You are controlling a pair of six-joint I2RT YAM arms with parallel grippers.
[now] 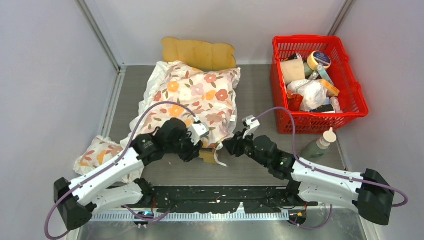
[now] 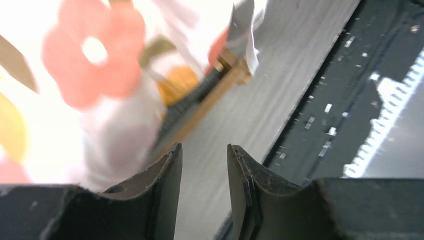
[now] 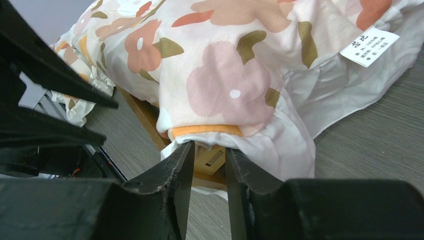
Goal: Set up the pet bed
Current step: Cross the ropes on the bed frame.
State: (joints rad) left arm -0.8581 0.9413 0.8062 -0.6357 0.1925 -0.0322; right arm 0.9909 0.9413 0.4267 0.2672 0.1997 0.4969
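Pet bed (image 1: 200,52) looks light and stiff under soft cushion (image 1: 200,95); bare corner rail suits gripping. Left gripper (image 2: 205,147) and right gripper (image 3: 208,146) stand parted, empty.

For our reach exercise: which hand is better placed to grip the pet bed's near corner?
Probably right: the pet bed's corner sits just ahead of the right hand; the left hand faces the table right beside the bed's edge.
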